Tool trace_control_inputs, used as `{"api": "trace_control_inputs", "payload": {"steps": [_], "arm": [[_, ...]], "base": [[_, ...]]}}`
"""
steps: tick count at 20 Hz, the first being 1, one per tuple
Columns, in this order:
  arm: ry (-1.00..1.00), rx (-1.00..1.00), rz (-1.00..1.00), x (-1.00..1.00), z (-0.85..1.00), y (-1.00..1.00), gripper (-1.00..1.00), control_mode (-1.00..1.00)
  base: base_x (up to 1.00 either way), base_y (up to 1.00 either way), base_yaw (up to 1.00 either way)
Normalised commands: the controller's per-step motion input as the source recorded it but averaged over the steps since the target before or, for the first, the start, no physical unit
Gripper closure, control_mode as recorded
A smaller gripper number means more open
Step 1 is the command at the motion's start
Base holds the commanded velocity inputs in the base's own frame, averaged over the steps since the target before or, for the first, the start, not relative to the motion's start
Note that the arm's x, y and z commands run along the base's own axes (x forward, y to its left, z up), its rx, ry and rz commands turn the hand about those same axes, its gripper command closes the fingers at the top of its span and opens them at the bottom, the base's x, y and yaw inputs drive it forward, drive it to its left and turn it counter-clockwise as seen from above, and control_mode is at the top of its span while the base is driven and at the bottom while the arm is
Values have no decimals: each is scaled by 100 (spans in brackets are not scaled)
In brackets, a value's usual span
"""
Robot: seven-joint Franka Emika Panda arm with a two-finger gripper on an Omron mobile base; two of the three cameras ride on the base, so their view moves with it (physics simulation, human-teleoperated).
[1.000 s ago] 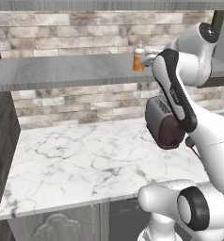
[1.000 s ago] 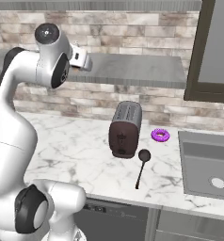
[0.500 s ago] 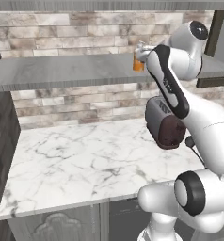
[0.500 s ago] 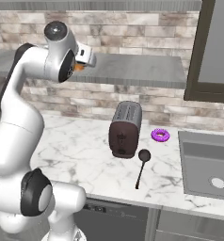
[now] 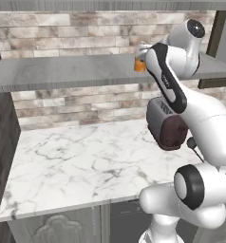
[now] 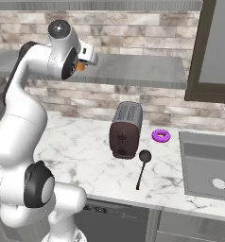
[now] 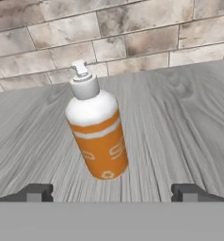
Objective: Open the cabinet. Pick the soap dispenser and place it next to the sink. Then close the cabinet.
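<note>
Here the claw (image 7: 112,192) gapes wide before the upright soap dispenser (image 7: 96,136) on the cabinet (image 7: 180,122) shelf.

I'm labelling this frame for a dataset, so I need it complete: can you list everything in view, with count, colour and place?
soap dispenser: one, orange with a white pump top, upright on the cabinet shelf, ahead of the gripper
cabinet: one, grey wood-grain shelf boards with a dark brown side frame, on the brick wall above the counter
toaster: one, grey with a dark brown end, on the counter
purple ring: one, on the counter between toaster and sink
ladle: one, dark, lying on the counter in front of the toaster
sink: one, dull grey, set in the counter at the right
countertop: one, white marble
gripper: one, dark fingertips, open, level with the dispenser's base, not touching it
</note>
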Motion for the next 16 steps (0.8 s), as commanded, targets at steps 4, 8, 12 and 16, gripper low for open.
{"api": "trace_control_inputs", "payload": {"steps": [4,8,12,16], "arm": [[0,0,2,2,-4,18,-100,-100],[0,0,2,3,-9,9,-100,-100],[0,0,0,11,-21,0,-100,-100],[0,0,0,16,-12,0,-100,-100]], "base": [[0,0,0],[0,0,0],[0,0,0],[0,0,0]]}}
